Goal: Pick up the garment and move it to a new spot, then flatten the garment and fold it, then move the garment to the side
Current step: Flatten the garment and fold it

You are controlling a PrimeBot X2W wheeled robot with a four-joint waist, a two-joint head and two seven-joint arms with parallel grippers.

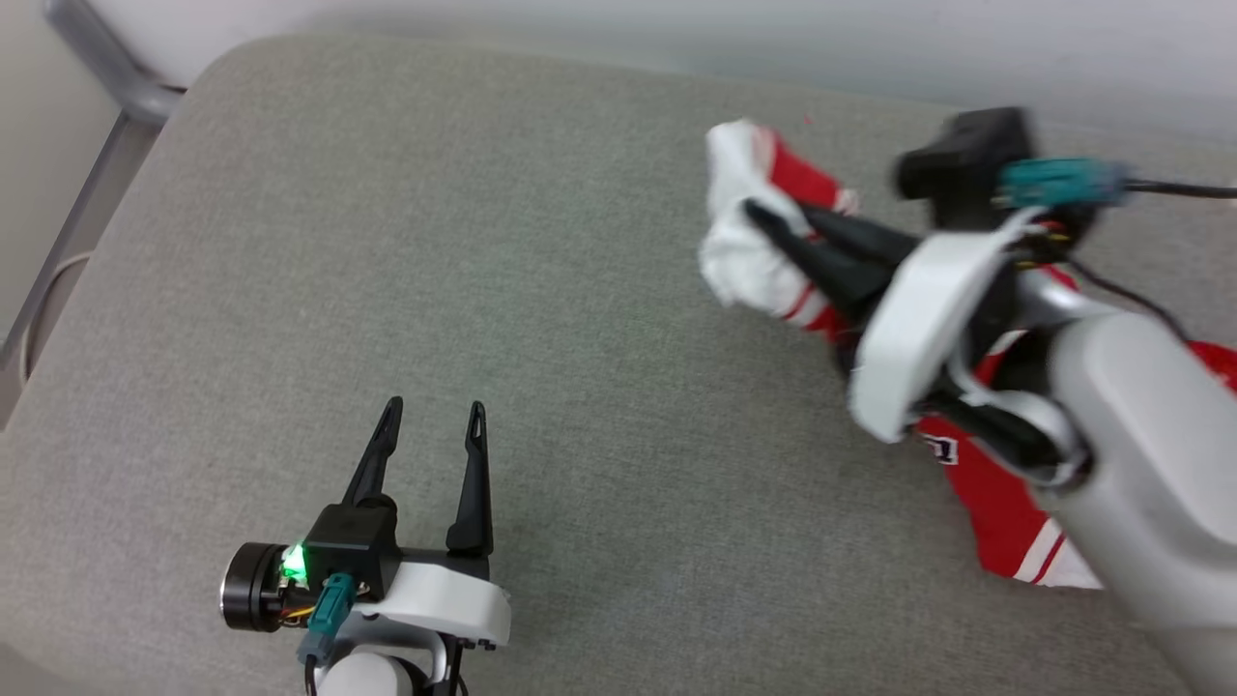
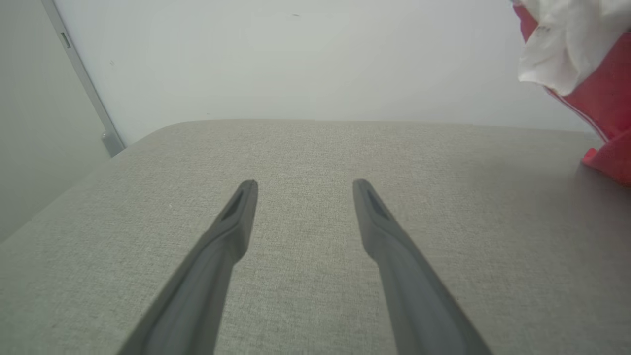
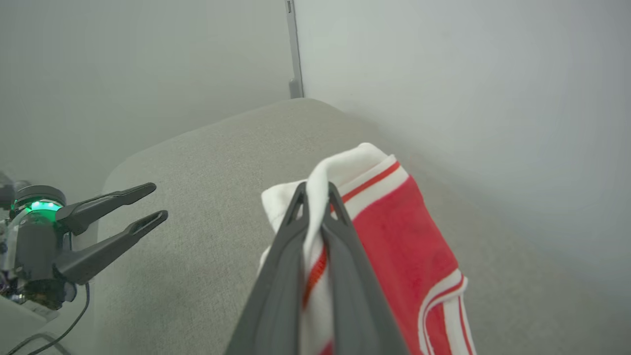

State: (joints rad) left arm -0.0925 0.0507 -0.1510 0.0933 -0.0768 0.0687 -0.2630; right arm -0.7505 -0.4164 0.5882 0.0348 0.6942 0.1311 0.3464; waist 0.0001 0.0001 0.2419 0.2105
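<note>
**Grey cushion, garment pinched at a sleeve: first step under way**

Grey padded surface (image 1: 580, 290) is backed by a pale wall (image 1: 870, 39). At lower left the left gripper (image 1: 434, 406) is held low over bare fabric, with its fingers spread apart and nothing between them. Further right the garment (image 1: 1005, 512) is found near the right edge. Its red body appears to trail on the cushion under the right forearm, and its white sleeve end is raised. The right gripper (image 1: 763, 217) is clamped on that sleeve, and white cloth is seen pinched between the closed fingers in the right wrist view.

Progress is judged early. The pick-up is begun, but the garment is only partly lifted and is bunched. The carry to a new spot is not finished. Flattening, folding and the move aside are all left, and no fold is seen.
</note>
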